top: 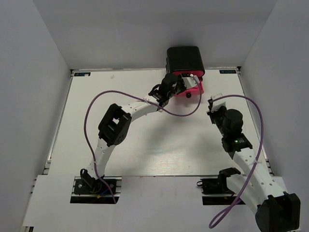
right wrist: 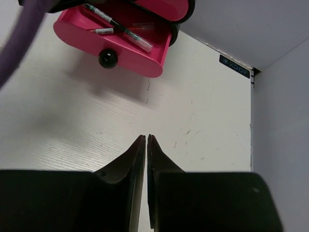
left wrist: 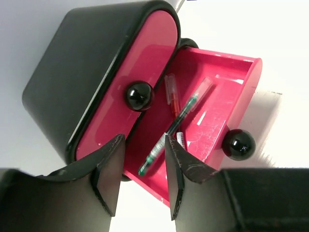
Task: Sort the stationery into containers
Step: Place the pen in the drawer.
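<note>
A glossy black case (top: 184, 59) stands at the table's far edge. Its bottom pink-red drawer (left wrist: 219, 104) is pulled out; the drawer above (left wrist: 140, 72) is shut. In the open drawer lie a dark teal pen (left wrist: 171, 130) and a thin red pen (left wrist: 172, 94) with a white label (left wrist: 180, 138). My left gripper (left wrist: 142, 145) is open and empty, just above the drawer's near-left corner. My right gripper (right wrist: 146, 140) is shut and empty over bare table, right of the case; its view shows the drawer (right wrist: 116, 46) with the pens.
Round black knobs (left wrist: 238, 144) stick out from the drawer fronts. A purple cable (top: 178, 113) hangs across the table in front of the case. White walls close in the table on three sides.
</note>
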Controlling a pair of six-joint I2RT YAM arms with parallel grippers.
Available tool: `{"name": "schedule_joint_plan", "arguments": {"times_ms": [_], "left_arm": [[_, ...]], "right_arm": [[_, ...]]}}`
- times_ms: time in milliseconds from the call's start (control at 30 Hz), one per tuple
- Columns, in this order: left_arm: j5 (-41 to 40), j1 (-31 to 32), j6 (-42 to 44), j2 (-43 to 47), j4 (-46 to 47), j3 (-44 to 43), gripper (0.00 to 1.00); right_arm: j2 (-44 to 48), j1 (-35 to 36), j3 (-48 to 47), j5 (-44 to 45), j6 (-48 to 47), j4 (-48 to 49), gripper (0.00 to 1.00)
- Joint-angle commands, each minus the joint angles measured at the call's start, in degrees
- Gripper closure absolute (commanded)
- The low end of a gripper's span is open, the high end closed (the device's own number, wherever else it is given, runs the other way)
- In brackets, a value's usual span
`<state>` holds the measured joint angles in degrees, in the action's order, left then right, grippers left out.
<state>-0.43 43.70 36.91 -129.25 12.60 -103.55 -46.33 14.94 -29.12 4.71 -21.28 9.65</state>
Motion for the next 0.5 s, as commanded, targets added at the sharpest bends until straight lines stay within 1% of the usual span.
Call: {"name": "schedule_joint_plan", "arguments": {"times_ms": [0, 33, 100, 133, 167, 200, 233, 267, 300, 333, 367, 400, 433, 467], "left_arm": [[-0.54, 0.68, -2.62, 9.09, 2.95, 1.50, 0.50], [-0.54, 0.68, -3.50, 10.50, 3.48, 3.07, 0.50], [-1.41, 0.68, -7.44, 16.03, 4.10, 5.45, 0.52], [-1.42, 0.68, -9.72, 18.40, 4.10, 8.51, 0.56], [-2.12, 0.68, -15.05, 20.86, 3.32, 10.19, 0.71], [-2.12, 0.68, -18.33, 26.10, 2.00, 11.86, 0.79], [-2.12, 0.16, -22.01, 28.94, -2.01, 15.53, 0.85], [-1.43, -0.63, -29.36, 31.66, -4.58, 17.31, 0.92], [-1.42, -0.64, -32.39, 34.39, -7.47, 20.46, 0.95], [-2.90, -0.64, -34.69, 39.20, -10.72, 21.88, 0.97], [-4.04, -0.64, -36.71, 41.51, -17.02, 23.38, 0.99], [-3.36, -0.64, -38.73, 43.97, -19.78, 27.57, 0.99], [-2.66, -0.64, -38.75, 46.43, -21.72, 30.31, 0.96], [-1.78, -0.64, -38.75, 51.42, -24.53, 33.03, 0.89]], "right_arm": [[0.62, -0.61, 0.30, -0.66, 0.36, 3.45, 0.88], [0.62, -0.96, 0.56, -0.84, 0.45, 3.45, 0.86], [0.10, -1.23, 0.73, -2.41, -0.07, 3.45, 0.82], [-0.25, -1.23, 1.26, -3.12, -0.25, 3.62, 0.76], [-0.69, -1.58, 1.35, -5.91, -1.04, 3.71, 0.73], [-0.96, -1.49, 1.61, -9.59, -2.79, 3.54, 0.73], [-1.92, -1.58, 1.96, -13.55, -3.85, 3.27, 0.77], [-3.67, -1.49, 1.62, -15.50, -5.86, 3.36, 1.00], [-4.90, -1.40, 1.35, -16.65, -7.36, 3.44, 1.00], [-7.26, -1.49, 0.74, -23.45, -8.68, 2.75, 1.00], [-10.42, -1.49, -2.22, -25.17, -13.13, -1.35, 1.00], [-12.10, -1.40, -3.47, -27.19, -16.83, -2.69, 1.00], [-13.86, -1.49, -4.70, -30.95, -18.26, -3.84, 1.00], [-19.01, -1.49, -8.80, -31.77, -21.06, -6.81, 1.00]]}}
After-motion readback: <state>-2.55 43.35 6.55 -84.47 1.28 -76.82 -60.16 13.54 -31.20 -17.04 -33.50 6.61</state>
